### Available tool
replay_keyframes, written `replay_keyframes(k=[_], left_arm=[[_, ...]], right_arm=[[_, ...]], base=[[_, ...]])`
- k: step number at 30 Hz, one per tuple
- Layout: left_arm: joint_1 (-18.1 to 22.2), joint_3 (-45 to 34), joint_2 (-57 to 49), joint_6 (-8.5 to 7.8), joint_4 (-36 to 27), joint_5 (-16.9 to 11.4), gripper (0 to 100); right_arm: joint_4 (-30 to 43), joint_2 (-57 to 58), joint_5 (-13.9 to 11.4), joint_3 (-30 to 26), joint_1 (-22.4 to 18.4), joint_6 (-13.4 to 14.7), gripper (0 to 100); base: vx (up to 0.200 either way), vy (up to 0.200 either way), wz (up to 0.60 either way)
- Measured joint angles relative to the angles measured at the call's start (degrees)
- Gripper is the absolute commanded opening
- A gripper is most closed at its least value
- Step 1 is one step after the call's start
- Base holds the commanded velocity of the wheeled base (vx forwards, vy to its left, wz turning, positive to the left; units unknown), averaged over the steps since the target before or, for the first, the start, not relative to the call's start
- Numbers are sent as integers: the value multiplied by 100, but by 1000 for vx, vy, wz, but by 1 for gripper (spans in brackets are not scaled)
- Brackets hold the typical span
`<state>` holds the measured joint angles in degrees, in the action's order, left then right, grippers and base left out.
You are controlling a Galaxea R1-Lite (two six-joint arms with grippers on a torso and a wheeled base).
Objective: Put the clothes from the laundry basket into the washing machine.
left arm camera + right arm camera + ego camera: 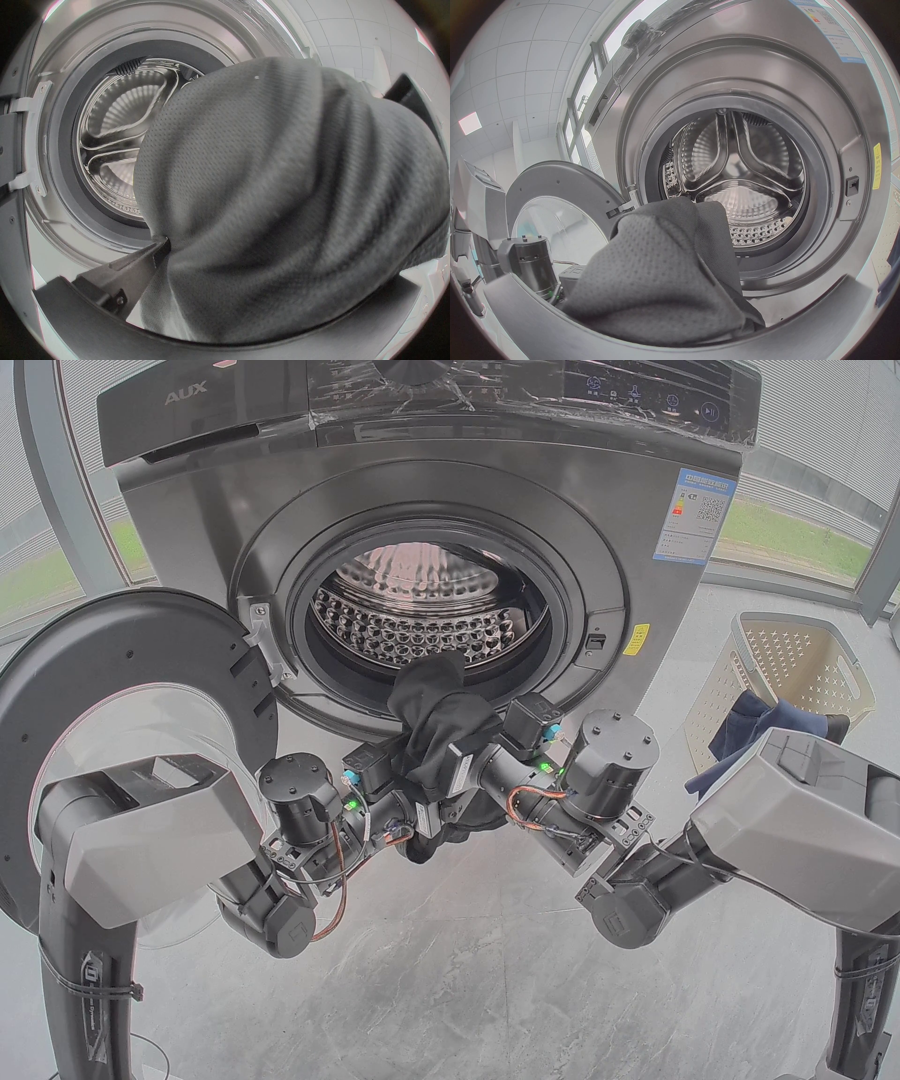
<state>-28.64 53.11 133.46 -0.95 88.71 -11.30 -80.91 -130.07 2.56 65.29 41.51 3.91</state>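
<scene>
Garment (441, 721) bunched over left claw (398, 777) and right claw (466, 765) before drum (422, 613), grips hidden beneath.

Flat daylight, soft shadows.
Windows (806, 538) behind the washing machine (422, 472) give the light; bright glare on the steel drum (112, 131) ahead of the left gripper (279, 168); wrist views bulge at the edges, corners black, head view less so.

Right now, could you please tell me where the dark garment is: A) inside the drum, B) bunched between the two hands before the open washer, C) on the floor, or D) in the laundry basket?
B: the dark garment sits between the left hand and right hand, just outside the washing machine's open mouth.
</scene>
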Motion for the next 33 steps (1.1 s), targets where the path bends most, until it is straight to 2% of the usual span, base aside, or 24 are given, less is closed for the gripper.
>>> replay_keyframes(k=[5, 6, 12, 18, 23, 29, 33], left_arm=[[26, 229, 74, 16, 7, 183, 100], [30, 278, 80, 22, 11, 230, 0], [44, 416, 88, 173, 22, 316, 0], [94, 474, 68, 340, 29, 589, 0], [185, 485, -2, 390, 24, 602, 0], [218, 479, -179, 577, -17, 600, 0], [223, 473, -249, 588, -22, 618, 0]], right_arm=[[-30, 6, 9, -63, 55, 7, 0], [-44, 6, 9, -77, 61, 10, 0], [-88, 9, 17, -166, 79, 77, 0], [-96, 24, 113, -254, -48, 139, 0], [-96, 48, 123, -347, -262, 180, 0], [-121, 33, 110, -557, -477, 183, 0], [-134, 2, 100, -577, -533, 185, 0]], base=[[0, 0, 0], [0, 0, 0], [0, 0, 0], [0, 0, 0], [0, 0, 0], [0, 0, 0], [0, 0, 0]])
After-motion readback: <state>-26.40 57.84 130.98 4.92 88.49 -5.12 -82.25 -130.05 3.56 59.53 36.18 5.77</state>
